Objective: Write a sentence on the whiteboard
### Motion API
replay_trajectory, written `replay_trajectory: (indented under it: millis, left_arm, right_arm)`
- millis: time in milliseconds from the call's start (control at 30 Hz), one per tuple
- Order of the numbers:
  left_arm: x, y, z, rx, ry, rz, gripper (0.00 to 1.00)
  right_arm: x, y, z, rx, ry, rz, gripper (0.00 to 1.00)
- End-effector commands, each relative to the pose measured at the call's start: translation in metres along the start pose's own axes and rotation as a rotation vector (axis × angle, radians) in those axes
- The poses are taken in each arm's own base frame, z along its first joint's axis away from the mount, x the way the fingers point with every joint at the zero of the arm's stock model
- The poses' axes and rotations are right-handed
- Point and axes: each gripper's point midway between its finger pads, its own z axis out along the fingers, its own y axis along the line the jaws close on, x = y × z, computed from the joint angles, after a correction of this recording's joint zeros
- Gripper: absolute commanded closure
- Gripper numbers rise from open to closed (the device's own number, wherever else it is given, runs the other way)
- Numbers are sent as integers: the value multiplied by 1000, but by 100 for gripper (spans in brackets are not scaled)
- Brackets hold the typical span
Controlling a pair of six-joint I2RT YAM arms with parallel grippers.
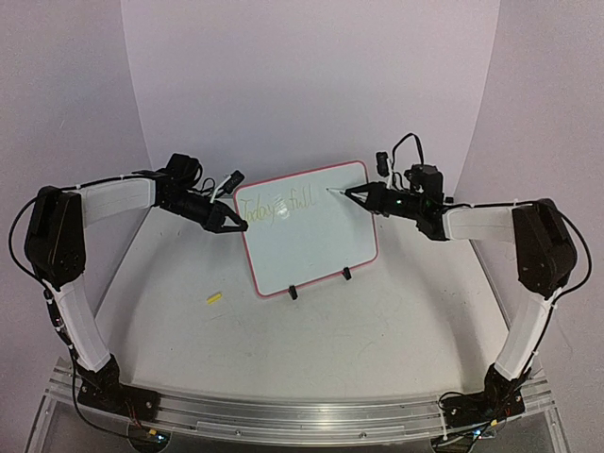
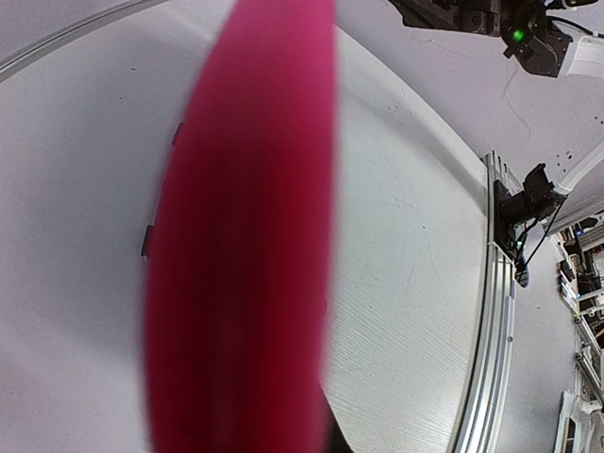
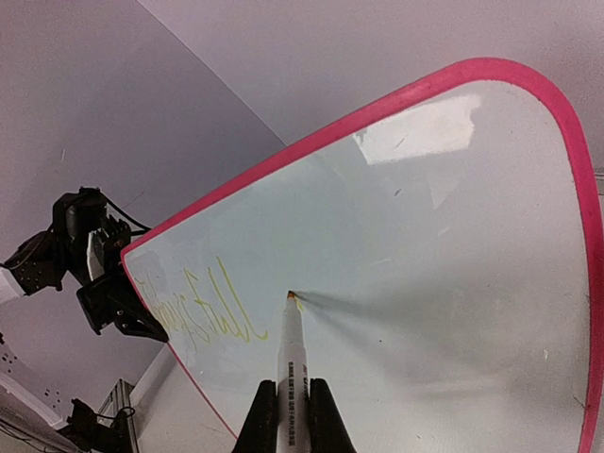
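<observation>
White table (image 1: 377, 344), whiteboard (image 1: 311, 247) standing (on two black feet (image 1: 293, 292)), small yellow piece (image 1: 214, 298) front-left.

Yellow-green cursive (image 1: 274, 204) "Today is full" on whiteboard (image 1: 316, 247), marker (image 3: 292, 373) print illegible

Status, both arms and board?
Left gripper shut on whiteboard edge. Right gripper shut on marker, tip on board. Sentence partly written. Nothing blocking.

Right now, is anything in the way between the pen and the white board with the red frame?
Nothing visible. The right gripper holds a white marker pen whose tip seems to touch the red-framed white board, just right of the yellow-green writing.
</observation>
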Motion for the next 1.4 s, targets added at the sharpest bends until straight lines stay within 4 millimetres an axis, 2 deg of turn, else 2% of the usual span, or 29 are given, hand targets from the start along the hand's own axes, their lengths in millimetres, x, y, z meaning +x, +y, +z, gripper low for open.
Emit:
replay_trajectory:
  millis: [0, 467, 633, 1000, 1367]
  left_arm:
    - [9, -1, 11, -12, 51, 19, 100]
    - [10, -1, 12, -8, 53, 15, 100]
    - [9, -1, 12, -8, 52, 16, 100]
    - [8, -2, 11, -7, 50, 18, 100]
    - [8, -3, 11, -6, 50, 20, 100]
  right_arm:
    - [-14, 5, 5, -31, -32, -25, 100]
    - [13, -1, 4, -25, 57, -20, 100]
    - [15, -6, -1, 10, 53, -21, 100]
    - [-2, -3, -10, 62, -11, -39, 100]
    - [-19, 6, -7, 36, -43, -47, 100]
